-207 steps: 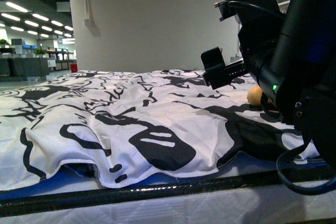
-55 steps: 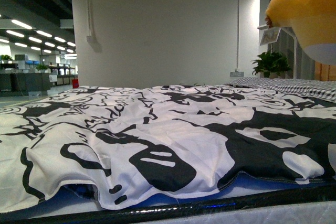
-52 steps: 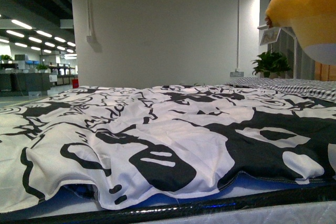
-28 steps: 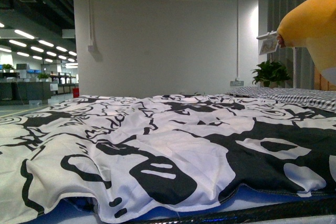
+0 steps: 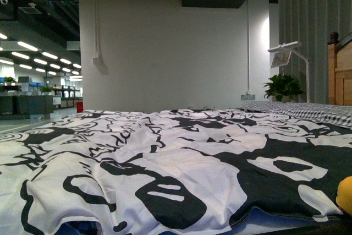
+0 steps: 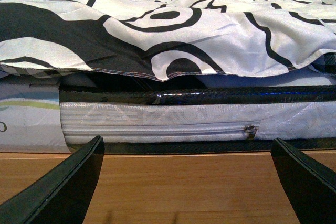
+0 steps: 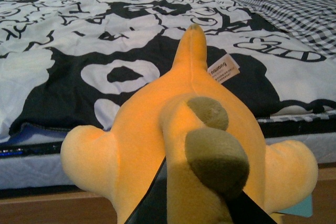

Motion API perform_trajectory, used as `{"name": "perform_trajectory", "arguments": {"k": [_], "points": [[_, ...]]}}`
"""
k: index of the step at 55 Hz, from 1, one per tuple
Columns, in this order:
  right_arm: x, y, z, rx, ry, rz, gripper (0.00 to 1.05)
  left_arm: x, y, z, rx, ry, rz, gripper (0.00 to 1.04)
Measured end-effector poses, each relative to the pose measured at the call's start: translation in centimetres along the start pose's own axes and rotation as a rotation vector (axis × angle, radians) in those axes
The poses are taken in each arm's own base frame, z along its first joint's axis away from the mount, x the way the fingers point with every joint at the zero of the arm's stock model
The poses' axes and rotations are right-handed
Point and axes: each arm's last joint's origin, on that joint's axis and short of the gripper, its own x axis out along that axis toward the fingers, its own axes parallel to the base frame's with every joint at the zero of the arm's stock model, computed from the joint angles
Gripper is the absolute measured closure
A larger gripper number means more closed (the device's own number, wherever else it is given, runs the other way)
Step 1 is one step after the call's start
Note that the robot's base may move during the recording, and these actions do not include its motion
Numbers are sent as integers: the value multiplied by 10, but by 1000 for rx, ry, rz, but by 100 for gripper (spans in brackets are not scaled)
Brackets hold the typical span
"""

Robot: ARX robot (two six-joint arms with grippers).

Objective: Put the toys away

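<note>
My right fingers (image 7: 149,203) are closed on the toy (image 7: 189,145), an orange-yellow plush animal. In the right wrist view I see its back: two stubby limbs stick out to the sides, a brown-green tuft sits on the back, and a white label (image 7: 224,68) hangs near its pointed end. The toy is in the air at the front edge of the bed, with the pointed end toward the black and white duvet (image 7: 79,51). In the front view only a small yellow part of it shows, at the lower right corner, just beside the hem of the duvet. My left fingers (image 6: 68,182) are wide apart and hold nothing. They are low, over a wooden surface (image 6: 184,182), and face the side of the mattress (image 6: 157,121). Far behind the bed stand a plant (image 5: 282,86) and a lamp (image 5: 287,53).
</note>
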Motion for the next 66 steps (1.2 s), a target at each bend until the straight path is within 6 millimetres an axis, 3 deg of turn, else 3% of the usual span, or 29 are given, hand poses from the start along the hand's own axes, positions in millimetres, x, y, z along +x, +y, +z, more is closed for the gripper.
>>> {"name": "perform_trajectory", "arguments": {"k": [10, 23, 66], "points": [[-9, 12, -27, -5, 1, -7, 97, 0, 0, 0, 0, 0, 0, 6], [-17, 13, -46, -7, -4, 2, 97, 0, 0, 0, 0, 0, 0, 6], [-32, 13, -77, -7, 7, 6, 97, 0, 0, 0, 0, 0, 0, 6]]}}
